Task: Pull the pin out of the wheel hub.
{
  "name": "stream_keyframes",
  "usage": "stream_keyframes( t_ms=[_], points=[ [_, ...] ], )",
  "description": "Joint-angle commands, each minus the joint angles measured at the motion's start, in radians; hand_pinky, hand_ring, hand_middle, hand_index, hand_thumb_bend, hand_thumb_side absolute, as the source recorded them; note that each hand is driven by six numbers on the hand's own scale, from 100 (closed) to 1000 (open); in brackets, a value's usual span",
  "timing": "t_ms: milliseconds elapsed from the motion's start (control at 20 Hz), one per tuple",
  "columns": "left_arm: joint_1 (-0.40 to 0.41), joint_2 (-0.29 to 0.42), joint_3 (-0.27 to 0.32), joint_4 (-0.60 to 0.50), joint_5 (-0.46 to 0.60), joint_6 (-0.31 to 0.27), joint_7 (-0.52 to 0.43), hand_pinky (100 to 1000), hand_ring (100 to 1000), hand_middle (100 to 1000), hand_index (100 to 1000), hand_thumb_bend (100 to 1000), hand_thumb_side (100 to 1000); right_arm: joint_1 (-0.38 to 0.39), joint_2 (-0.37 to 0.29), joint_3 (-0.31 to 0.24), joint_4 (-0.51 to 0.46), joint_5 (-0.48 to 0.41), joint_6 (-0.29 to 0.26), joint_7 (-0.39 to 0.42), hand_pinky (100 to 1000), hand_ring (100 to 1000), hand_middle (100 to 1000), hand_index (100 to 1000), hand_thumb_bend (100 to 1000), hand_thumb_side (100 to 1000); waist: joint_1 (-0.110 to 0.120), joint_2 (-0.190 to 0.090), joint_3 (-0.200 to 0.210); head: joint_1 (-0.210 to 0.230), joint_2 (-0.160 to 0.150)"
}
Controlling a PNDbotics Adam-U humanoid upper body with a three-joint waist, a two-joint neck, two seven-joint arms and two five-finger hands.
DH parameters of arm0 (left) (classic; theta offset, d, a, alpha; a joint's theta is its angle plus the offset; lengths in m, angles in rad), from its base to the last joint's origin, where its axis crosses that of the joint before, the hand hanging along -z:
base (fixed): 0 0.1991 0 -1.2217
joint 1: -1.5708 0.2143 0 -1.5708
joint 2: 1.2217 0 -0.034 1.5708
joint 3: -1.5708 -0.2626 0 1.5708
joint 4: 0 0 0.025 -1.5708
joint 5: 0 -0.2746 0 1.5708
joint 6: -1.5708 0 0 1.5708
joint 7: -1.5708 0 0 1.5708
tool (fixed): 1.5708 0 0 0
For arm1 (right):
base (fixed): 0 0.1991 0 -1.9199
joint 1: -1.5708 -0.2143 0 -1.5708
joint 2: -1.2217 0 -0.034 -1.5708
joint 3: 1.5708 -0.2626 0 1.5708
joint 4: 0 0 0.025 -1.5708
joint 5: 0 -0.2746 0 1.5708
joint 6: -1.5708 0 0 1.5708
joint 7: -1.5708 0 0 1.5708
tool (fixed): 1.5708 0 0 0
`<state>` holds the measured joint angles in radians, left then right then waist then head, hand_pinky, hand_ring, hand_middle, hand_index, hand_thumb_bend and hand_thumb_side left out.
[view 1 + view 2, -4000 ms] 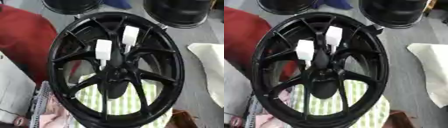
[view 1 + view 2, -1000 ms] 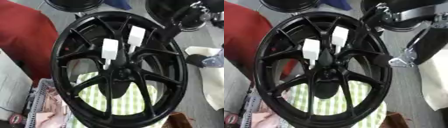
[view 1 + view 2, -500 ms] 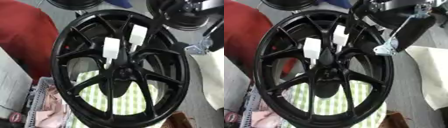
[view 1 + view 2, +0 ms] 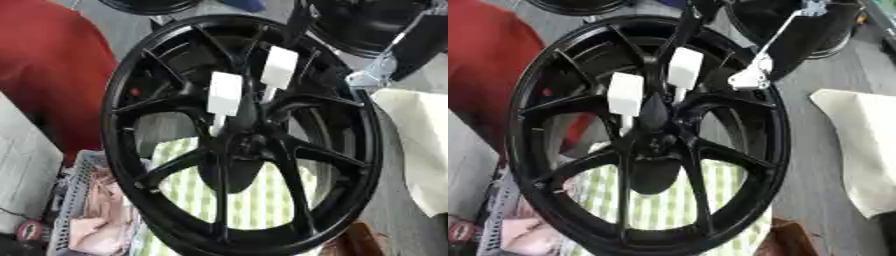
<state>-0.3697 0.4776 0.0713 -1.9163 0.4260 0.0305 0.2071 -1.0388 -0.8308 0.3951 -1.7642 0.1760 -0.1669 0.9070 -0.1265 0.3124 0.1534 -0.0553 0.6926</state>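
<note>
The right hand (image 4: 750, 75) is seen coming in from the upper right, a black arm with a silver bracket-like part hanging over the upper right rim of the wheel hub (image 4: 544, 150). Whether its fingers are apart or together cannot be told, since only dark shapes and the silver piece can be made out. The left hand is not shown in either view.

The black, many-spoked wheel hub is stood tilted, filling most of the scene below and to the left of the hand. Two white pins are seen stuck among the spokes near the hub centre. The nearer pin (image 4: 684, 68) lies just left of the hand's silver part, apart from it. The farther pin (image 4: 626, 95) sits lower and further left of the hand, beside the first.

Through the lower spokes, well below the hand, a green-and-white striped cloth (image 4: 667, 205) is visible. Far to the hand's left a red cloth (image 4: 52, 75) is draped. Below and right of the hand a pale cloth (image 4: 859, 145) lies on the grey floor. A grey basket (image 4: 74, 200) holding pinkish material is placed at the lower left.
</note>
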Motion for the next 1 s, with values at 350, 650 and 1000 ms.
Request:
stream_keyframes(
  t_ms=[350, 650, 1000],
  points=[
    [-0.011, 0.009, 0.005, -0.009, 0.001, 0.000, -0.003, 826, 757, 596, 786, 162, 521, -0.015, -0.001, -0.003, 0.026, 0.081, 0.004, -0.010, 804, 799, 799, 873, 376, 372, 0.003, -0.008, 0.005, -0.002, 0.006],
    [-0.011, 0.005, 0.005, -0.008, 0.003, 0.001, -0.003, 826, 756, 596, 786, 163, 521, -0.012, 0.001, 0.010, 0.011, 0.120, 0.058, -0.027, 777, 773, 771, 887, 392, 444, 0.000, -0.011, 0.004, 0.000, 0.013],
    [-0.012, 0.002, 0.004, -0.007, 0.004, 0.003, -0.005, 826, 756, 596, 785, 163, 522, -0.008, 0.013, 0.025, 0.018, 0.200, 0.158, -0.067, 724, 717, 715, 862, 356, 518, -0.002, -0.014, 0.003, -0.001, 0.018]
  ],
)
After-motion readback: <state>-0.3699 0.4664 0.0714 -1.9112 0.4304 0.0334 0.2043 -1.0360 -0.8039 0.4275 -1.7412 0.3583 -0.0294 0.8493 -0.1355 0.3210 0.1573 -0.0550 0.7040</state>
